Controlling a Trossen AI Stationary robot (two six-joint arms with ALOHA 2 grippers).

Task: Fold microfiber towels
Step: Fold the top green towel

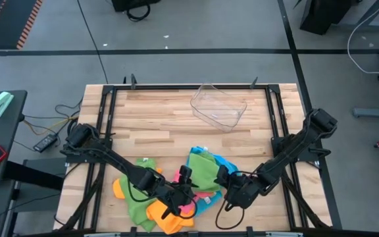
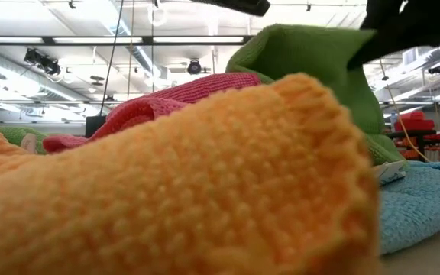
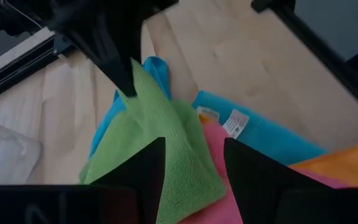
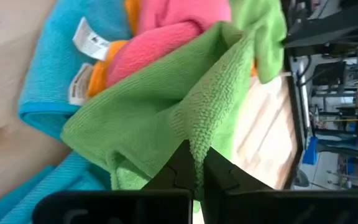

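A heap of microfiber towels lies at the table's near edge: green (image 1: pixel 202 168), sky blue (image 1: pixel 224 163), pink (image 1: pixel 189 205), orange (image 1: pixel 163 216), and another green one (image 1: pixel 135 197). My right gripper (image 4: pixel 194 171) is shut on the upper green towel (image 4: pixel 154 118), which rises from the heap like a tent. My left gripper (image 3: pixel 194 168) is open and well above the heap. One finger is over that green towel (image 3: pixel 160 130) and the other over the pink one (image 3: pixel 213 149). My right gripper pinches a corner of the green towel (image 3: pixel 133 90) between its two fingers, at a fold of the edge (image 4: pixel 197 146). The fingers slant down from the table's right side. The corner is lifted, the cloth hangs from it, and its lower part rests on the blue and pink towels.
A clear plastic tray (image 1: pixel 219 105) stands on the wooden table toward the far side, right of the middle. Bare wood lies between it and the heap. In the low view an orange towel (image 2: pixel 205 176) fills the foreground. Dark frame rails (image 1: pixel 104 118) run along the table's sides.
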